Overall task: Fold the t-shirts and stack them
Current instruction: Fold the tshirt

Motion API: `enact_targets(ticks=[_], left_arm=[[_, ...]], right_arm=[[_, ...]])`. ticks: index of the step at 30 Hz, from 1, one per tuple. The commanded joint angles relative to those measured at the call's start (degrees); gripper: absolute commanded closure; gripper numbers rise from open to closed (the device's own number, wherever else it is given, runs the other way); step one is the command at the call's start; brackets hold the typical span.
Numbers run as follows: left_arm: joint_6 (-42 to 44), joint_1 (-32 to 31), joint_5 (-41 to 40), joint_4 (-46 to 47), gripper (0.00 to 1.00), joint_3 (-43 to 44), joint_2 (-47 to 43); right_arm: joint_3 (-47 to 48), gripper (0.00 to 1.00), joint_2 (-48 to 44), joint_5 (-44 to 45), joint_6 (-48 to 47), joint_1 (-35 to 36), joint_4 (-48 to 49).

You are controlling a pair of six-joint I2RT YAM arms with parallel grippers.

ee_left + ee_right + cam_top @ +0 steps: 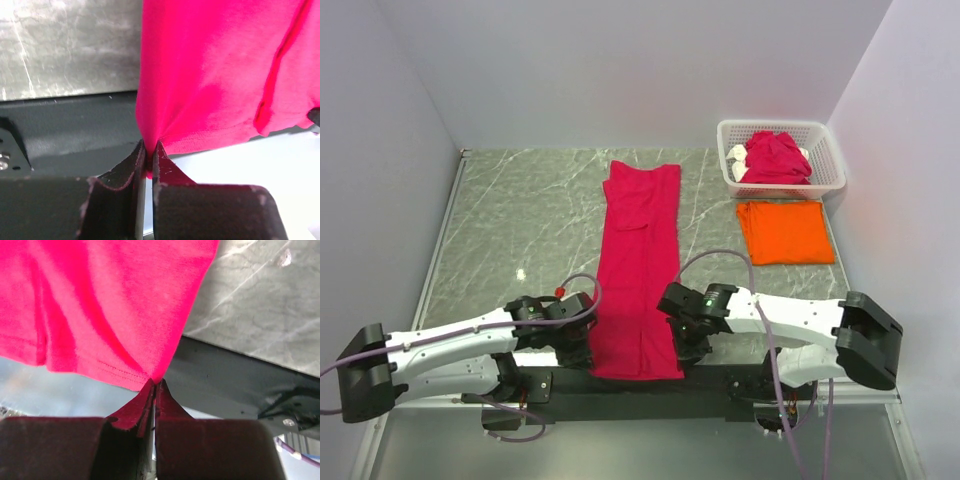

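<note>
The left claw (pixel 149 151) is pressed together on the near left corner of the pink shirt (pixel 640 260), the cloth puckering into folds that fan out from the pinch. The right claw (pixel 154 386) is likewise closed, pinching the near right corner at the stitched hem. The near hem runs between the two claws, and from them the shirt stretches straight ahead across the table (pixel 520 220) as a long narrow strip, its sides folded in and its far end well away from both claws. A black rail (pixel 65 130) shows just outboard of each claw, with the marbled tabletop beyond it. Far ahead of the right claw and off to its right lies the orange shirt (pixel 785 231), folded flat into a rough square, well apart from the pink strip. Just past it stands the basket (pixel 828 160), with a crumpled pink heap (pixel 775 158) inside. Whether basket and orange shirt touch I cannot tell.
</note>
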Motion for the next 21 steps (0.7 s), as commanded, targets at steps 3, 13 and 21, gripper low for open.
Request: enact_targets(ticks=[3, 13, 21], left_arm=[[-2.70, 0.57, -3.71, -3.45, 0.99, 5.30, -1.76], [9.41, 20.87, -9.34, 8.85, 0.99, 14.34, 6.06], [20.93, 29.93, -11.01, 16.42, 0.99, 25.41, 21.26]], right_arm=[[5.96, 1.00, -3.55, 3.39, -4.93, -5.71, -6.29], [19.83, 1.00, 5.75, 4.72, -20.22, -23.65, -4.63], [31.79, 1.00, 16.91, 7.53, -26.12, -30.87, -3.39]])
